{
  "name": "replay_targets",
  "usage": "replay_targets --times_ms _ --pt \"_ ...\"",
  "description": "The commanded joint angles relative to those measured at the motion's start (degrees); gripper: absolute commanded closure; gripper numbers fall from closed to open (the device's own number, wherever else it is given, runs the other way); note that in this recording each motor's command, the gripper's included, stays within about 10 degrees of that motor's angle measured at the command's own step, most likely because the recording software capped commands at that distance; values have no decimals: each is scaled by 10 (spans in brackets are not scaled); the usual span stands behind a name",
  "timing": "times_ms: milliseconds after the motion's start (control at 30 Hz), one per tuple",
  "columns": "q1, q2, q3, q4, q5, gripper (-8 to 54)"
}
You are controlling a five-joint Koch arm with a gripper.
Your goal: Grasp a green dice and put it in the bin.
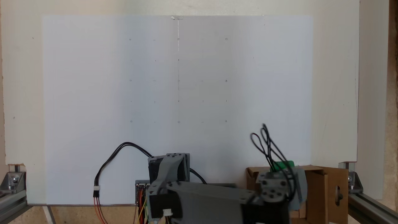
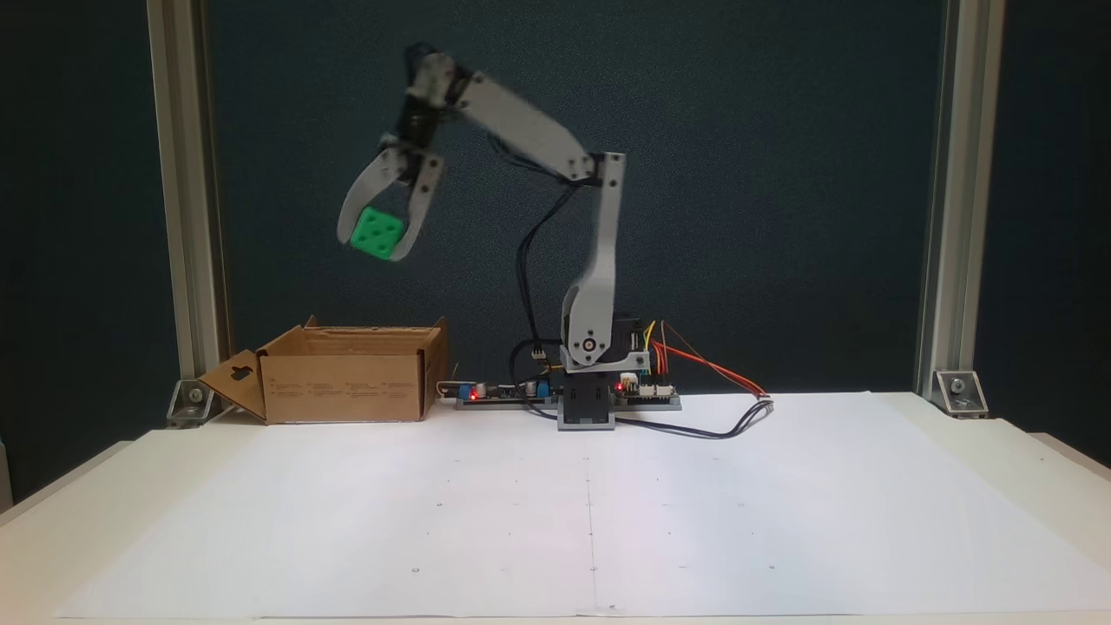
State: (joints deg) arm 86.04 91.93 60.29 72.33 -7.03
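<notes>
Green dice [image 2: 378, 233] pinched between pincer [image 2: 373, 246] tips, high above bin [image 2: 347, 382]

The work surface was a pale table [image 2: 1024, 451] covered by a large white paper sheet [image 2: 555, 512] marked with a faint grid of dots and a centre line. A dark, matte blue-green backdrop [image 2: 781, 174] stood behind the table. Two upright aluminium frame posts [image 2: 178, 174] flanked it, fixed at the base by metal corner brackets [image 2: 959, 391]. Lighting was even, with a soft bright patch near the sheet's middle.
</notes>
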Motion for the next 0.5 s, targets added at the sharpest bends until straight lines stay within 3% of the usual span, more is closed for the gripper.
replay_targets --times_ms 0,467 --pt "39 -26 -33 -14 22 340" --pt "180 -214 -34 -79 -30 340"
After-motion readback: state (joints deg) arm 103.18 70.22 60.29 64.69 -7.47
